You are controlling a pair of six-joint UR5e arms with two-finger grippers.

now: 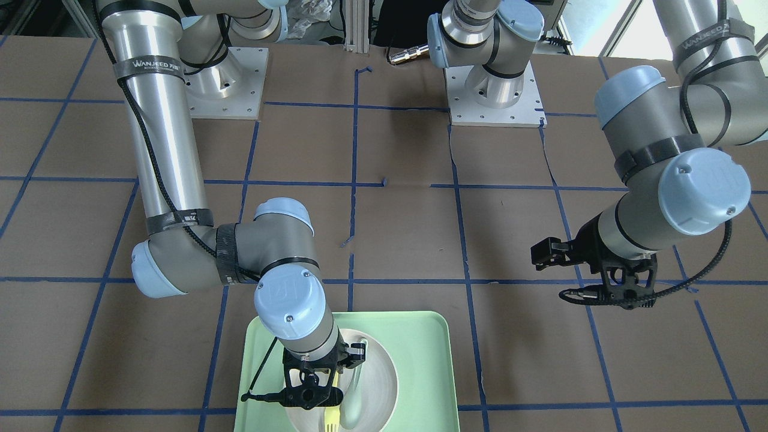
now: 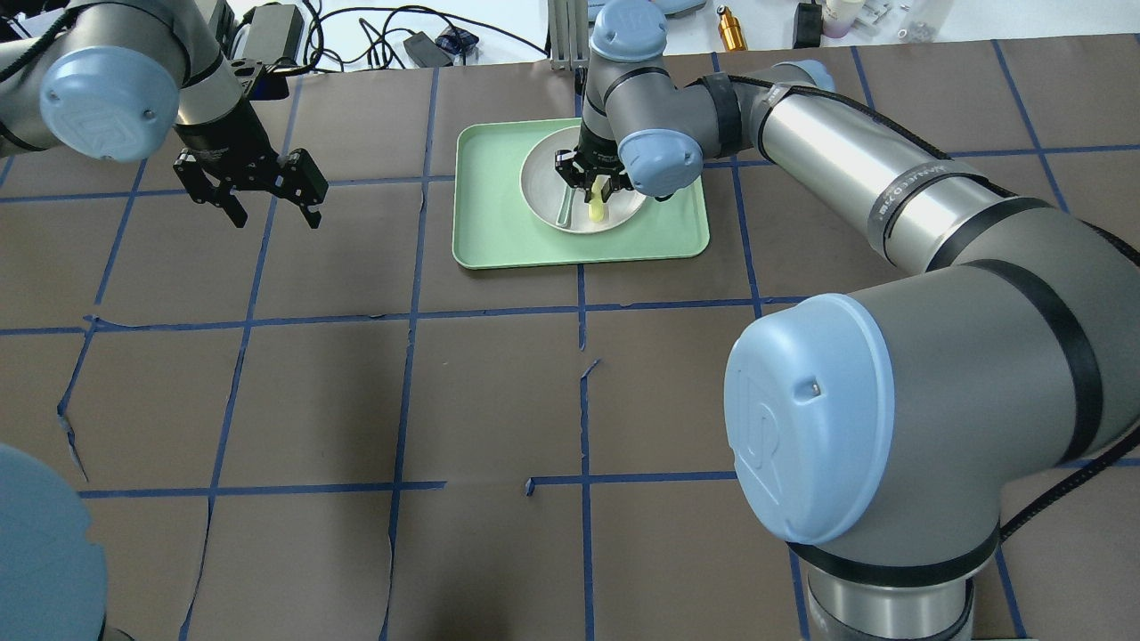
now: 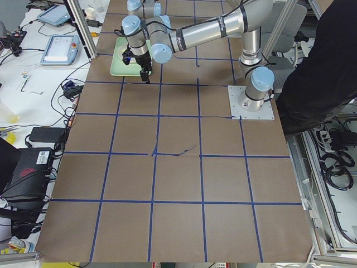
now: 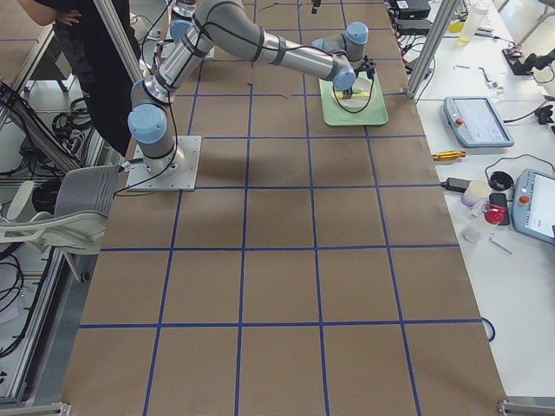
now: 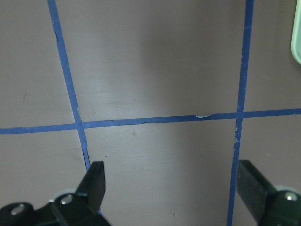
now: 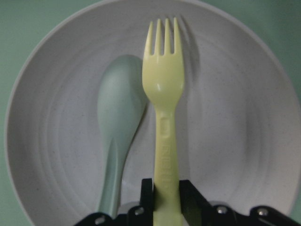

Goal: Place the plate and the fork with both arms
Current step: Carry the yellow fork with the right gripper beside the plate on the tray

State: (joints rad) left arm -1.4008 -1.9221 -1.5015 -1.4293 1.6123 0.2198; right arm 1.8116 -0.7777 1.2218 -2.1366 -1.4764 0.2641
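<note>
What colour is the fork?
The fork is pale yellow, clearest in the right wrist view.

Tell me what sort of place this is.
Probably a robotics lab: a left arm and right arm bolted to a table gridded with blue tape, a teach pendant on a side bench, cables alongside.

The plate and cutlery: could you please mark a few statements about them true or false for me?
1. The right tool is shut on the handle of the fork. True.
2. The spoon lies on the tray, outside the plate. False: the spoon lies in the plate, beside the fork.
3. The left tool grips the plate. False: it is open and empty above the table.
4. The plate sits on the tray. True.
</note>
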